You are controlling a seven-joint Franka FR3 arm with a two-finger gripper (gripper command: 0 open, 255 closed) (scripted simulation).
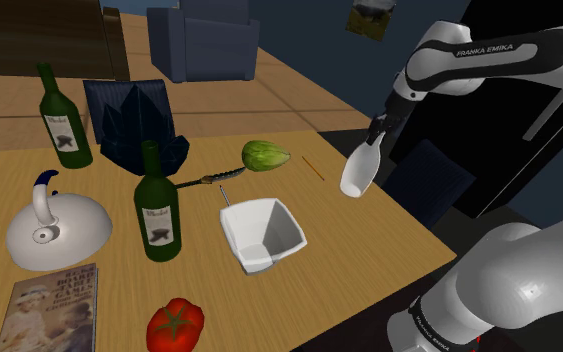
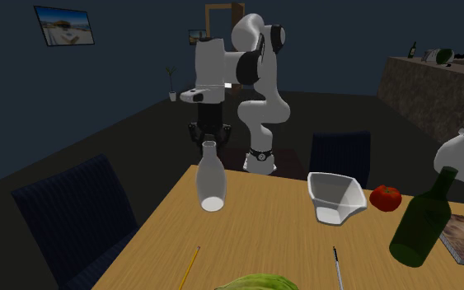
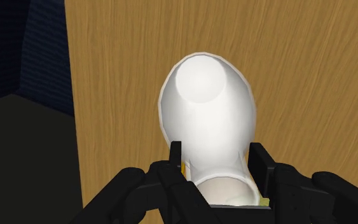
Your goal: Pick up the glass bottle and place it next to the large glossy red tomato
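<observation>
A plain white bottle [image 1: 360, 171] hangs in the air over the table's edge at the shoulder view's right, clasped at the neck by my black gripper [image 1: 377, 136]. In the wrist view the fingers [image 3: 176, 157] press both sides of the bottle's neck [image 3: 217, 168], and its wide base [image 3: 200, 81] points away over the wooden table. In the second exterior view the bottle [image 2: 211, 180] hangs nearly upright under the gripper [image 2: 209, 136]. The glossy red tomato [image 1: 175, 324] lies near the table's front edge, well away from the bottle, also the tomato [image 2: 385, 197].
A white bowl [image 1: 262, 233] sits between bottle and tomato. Two green wine bottles [image 1: 155, 203] [image 1: 63, 118], a white teapot [image 1: 55, 226], a book [image 1: 53, 308], a dark folded object [image 1: 135, 123], a green vegetable [image 1: 266, 156], a pencil [image 1: 312, 167] share the table. A dark chair [image 1: 429, 180] stands beside it.
</observation>
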